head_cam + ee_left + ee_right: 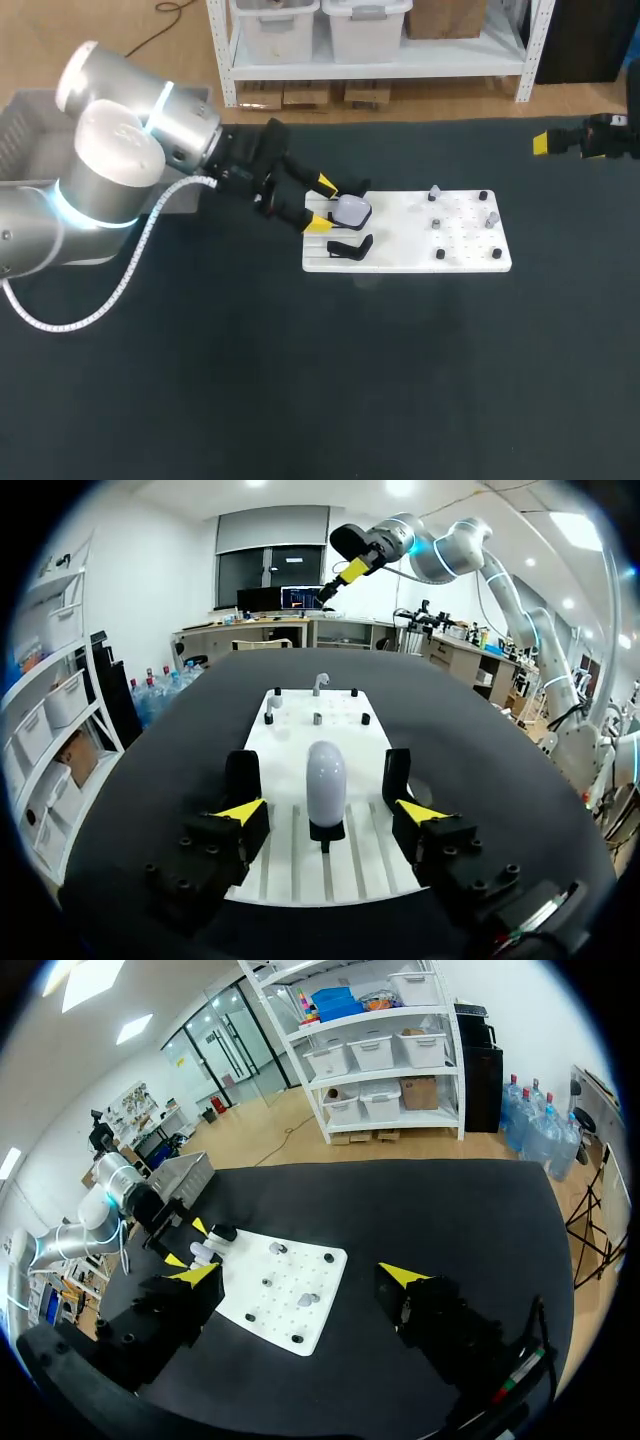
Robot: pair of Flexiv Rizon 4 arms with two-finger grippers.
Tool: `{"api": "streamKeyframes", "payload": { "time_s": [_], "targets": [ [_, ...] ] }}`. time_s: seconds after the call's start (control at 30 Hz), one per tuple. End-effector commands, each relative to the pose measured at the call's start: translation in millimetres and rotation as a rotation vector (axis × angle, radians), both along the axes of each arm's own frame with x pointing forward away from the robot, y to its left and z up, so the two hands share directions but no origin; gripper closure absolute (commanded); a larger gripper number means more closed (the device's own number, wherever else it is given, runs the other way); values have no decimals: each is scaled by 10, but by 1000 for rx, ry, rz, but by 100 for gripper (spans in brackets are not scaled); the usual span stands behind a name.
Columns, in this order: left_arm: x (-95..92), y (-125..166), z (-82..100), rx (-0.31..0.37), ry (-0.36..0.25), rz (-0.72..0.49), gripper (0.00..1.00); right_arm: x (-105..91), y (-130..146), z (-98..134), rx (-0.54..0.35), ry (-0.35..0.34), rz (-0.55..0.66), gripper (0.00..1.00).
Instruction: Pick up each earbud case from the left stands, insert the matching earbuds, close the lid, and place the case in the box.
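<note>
Your left gripper [330, 815] stands open around the white earbud case [325, 780], which sits upright on its stand [327, 832] between the fingers, touched by neither, so closing off-centre or too high could tip it off rather than grip it.

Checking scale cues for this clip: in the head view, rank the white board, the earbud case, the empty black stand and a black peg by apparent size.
1. white board
2. earbud case and empty black stand: too alike to rank
3. black peg
</note>
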State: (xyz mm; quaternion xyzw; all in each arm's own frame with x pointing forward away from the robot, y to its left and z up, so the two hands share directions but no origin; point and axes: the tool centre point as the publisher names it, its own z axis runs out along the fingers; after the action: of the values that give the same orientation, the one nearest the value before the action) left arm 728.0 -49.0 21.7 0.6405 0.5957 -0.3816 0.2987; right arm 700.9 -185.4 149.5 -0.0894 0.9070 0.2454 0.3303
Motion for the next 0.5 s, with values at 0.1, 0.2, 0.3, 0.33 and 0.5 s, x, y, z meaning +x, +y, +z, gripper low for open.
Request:
{"api": "streamKeyframes", "payload": {
  "time_s": [0.1, 0.2, 0.3, 0.33, 0.5],
  "targets": [
    [60, -38, -41, -6, 8, -4, 26, -3, 0, 1, -1, 0, 0, 0],
    [85, -56, -44, -12, 8, 0, 26, -3, 0, 1, -1, 0, 0, 0],
    [89, -69, -44, -14, 9, 1, 27, -3, 0, 1, -1, 0, 0, 0],
    [87, -75, -44, -14, 9, 1, 27, -3, 0, 1, -1, 0, 0, 0],
    [63, -115, -61, -11, 4, -4, 16, -3, 0, 1, -1, 0, 0, 0]
  ]
}}
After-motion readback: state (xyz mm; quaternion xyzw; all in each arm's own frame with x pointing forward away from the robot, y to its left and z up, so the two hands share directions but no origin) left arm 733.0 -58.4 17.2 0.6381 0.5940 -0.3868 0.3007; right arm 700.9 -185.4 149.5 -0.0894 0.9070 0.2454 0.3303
